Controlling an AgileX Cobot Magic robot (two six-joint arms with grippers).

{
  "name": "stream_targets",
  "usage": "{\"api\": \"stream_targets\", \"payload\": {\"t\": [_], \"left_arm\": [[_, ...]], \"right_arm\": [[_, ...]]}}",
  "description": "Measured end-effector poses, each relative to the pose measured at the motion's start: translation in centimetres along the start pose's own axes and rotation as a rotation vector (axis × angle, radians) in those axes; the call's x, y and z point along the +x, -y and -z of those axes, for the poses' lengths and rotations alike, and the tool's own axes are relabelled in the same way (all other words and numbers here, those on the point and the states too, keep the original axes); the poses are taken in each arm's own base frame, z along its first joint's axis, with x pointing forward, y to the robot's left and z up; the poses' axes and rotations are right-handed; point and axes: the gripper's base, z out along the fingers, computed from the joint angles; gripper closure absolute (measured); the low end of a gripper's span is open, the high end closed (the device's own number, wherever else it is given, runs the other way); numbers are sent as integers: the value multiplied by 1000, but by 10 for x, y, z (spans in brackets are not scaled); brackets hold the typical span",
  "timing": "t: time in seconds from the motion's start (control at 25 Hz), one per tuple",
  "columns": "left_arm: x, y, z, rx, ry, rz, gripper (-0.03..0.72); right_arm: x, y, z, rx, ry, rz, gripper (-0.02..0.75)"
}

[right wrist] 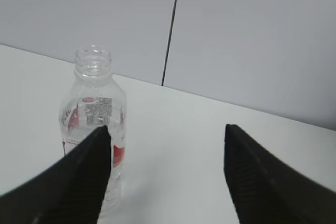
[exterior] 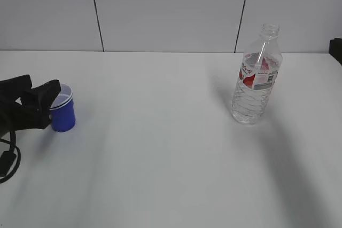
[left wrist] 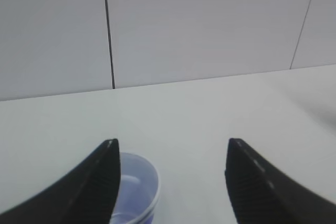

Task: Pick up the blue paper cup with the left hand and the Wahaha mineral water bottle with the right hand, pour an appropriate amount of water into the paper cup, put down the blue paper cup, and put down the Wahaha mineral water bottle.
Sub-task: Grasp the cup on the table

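Jaws on both sides spread wide, nothing held. Left hand (left wrist: 170, 182) sits low at the blue paper cup (exterior: 62, 112); in the left wrist view the cup (left wrist: 135, 190) is tucked against the inner face of the left finger (left wrist: 105, 182), not centred in the gap. Cup stands upright on the desk (exterior: 160, 158), far left of the Wahaha mineral water bottle (exterior: 256, 76).

Right hand (right wrist: 168, 182) is barely in the exterior view, just a dark sliver at the right edge, so its distance to the bottle is hard to judge. In the right wrist view the bottle (right wrist: 93, 124) is ahead and off to the left, partly behind one finger (right wrist: 89, 177), apparently not yet between the jaws.

Risks:
- Closing on the off-centre cup: one finger hits first, shoves or tips it. Light paper, will also crush if squeezed hard.
- Right approach misaligned: finger clips the bottle side, topples it. No cap, so water spills.
- Ribbed thin plastic: over-squeeze pushes water out of the neck.
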Motion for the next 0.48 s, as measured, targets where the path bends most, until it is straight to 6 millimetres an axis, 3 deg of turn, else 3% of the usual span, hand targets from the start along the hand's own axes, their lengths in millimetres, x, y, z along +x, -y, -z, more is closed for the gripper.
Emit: {"api": "stream_targets", "payload": {"t": [0.24,0.48], "left_arm": [[48,-19,9,-191,-193,38,209],[62,-19,6,-187,-249,26,209]], "right_arm": [[-3,-3,-8,-33,77,-4,235],[-4,-4,-11,-46,110,-5,235]]}}
